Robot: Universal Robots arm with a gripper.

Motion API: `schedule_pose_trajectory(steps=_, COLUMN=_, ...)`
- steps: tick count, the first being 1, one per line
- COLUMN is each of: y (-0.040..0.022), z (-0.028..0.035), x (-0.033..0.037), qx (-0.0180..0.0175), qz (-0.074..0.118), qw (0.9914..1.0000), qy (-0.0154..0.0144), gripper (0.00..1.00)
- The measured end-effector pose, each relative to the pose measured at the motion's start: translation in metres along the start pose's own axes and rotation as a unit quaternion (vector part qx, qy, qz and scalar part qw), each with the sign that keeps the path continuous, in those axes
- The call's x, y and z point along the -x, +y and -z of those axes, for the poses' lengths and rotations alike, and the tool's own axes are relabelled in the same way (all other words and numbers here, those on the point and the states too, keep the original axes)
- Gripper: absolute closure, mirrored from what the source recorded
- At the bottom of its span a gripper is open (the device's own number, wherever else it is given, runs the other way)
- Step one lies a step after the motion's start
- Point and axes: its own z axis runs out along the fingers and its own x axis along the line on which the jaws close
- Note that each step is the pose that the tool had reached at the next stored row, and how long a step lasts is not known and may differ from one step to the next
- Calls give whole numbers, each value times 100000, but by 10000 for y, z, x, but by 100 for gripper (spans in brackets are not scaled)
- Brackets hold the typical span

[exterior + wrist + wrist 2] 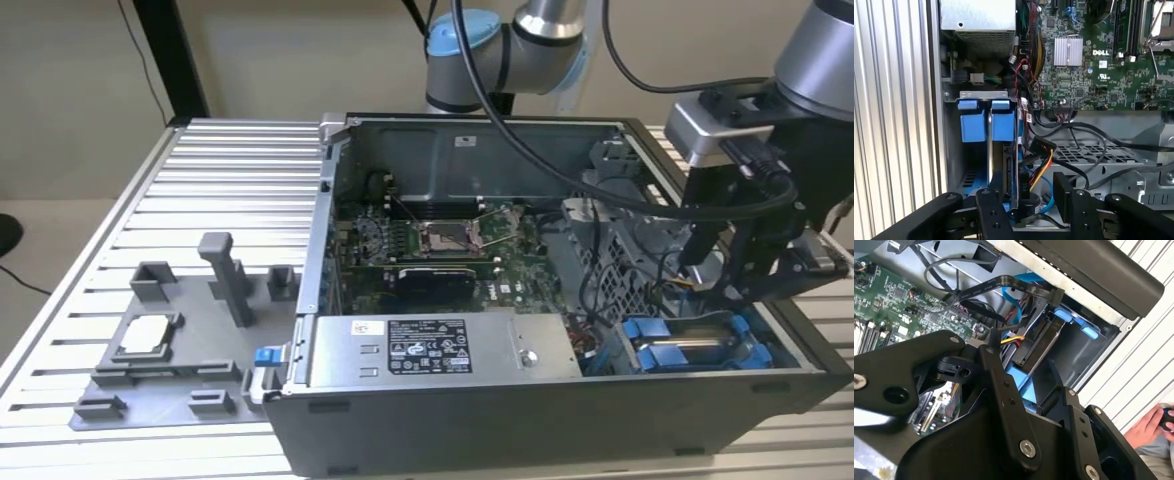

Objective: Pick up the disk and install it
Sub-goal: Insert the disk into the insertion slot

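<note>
Seemingly the install is all but done: in the exterior view the gripper (747, 290) hangs just above the disk (694, 352), seated in the case (534, 420). In the second wrist view its jaws stand apart on nothing, the blue-framed disk (1021, 382) upright just ahead. In the first wrist view cables (1046, 162) crowd beside the gripper (1026, 205), so I judge any move calls for clearance.

In PC case (534, 425) bay: disk (694, 348), hand (747, 292) just abv.
</note>
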Motion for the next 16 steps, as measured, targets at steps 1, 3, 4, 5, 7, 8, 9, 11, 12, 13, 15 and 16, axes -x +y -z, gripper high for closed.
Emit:
schedule_pose_trajectory(steps=1, y=1, z=-10, x=0, qx=-133, qz=1, qw=100000, qy=-2, gripper=0)
schedule_pose_trajectory(steps=3, y=1, z=-14, x=-1, qx=-215, qz=8, qw=100000, qy=11, gripper=0)
schedule_pose_trajectory(steps=4, y=0, z=-17, x=-3, qx=-231, qz=11, qw=100000, qy=-3, gripper=0)
schedule_pose_trajectory(steps=5, y=1, z=-18, x=-4, qx=-246, qz=11, qw=100000, qy=4, gripper=0)
schedule_pose_trajectory(steps=7, y=1, z=-21, x=-4, qx=-276, qz=6, qw=100000, qy=1, gripper=0)
schedule_pose_trajectory(steps=8, y=1, z=-22, x=-4, qx=-281, qz=6, qw=100000, qy=-6, gripper=0)
schedule_pose_trajectory(steps=9, y=1, z=-22, x=-5, qx=-298, qz=4, qw=100000, qy=-8, gripper=0)
schedule_pose_trajectory(steps=11, y=0, z=-24, x=-4, qx=-374, qz=9, qw=99999, qy=-14, gripper=0)
schedule_pose_trajectory(steps=12, y=0, z=-25, x=-4, qx=-463, qz=13, qw=99999, qy=-16, gripper=0)
schedule_pose_trajectory(steps=13, y=1, z=-28, x=-4, qx=-586, qz=11, qw=99998, qy=-22, gripper=0)
schedule_pose_trajectory(steps=15, y=1, z=-33, x=-5, qx=-906, qz=33, qw=99996, qy=-29, gripper=0)
schedule_pose_trajectory(steps=16, y=1, z=-35, x=-5, qx=-1165, qz=103, qw=99993, qy=-37, gripper=0)
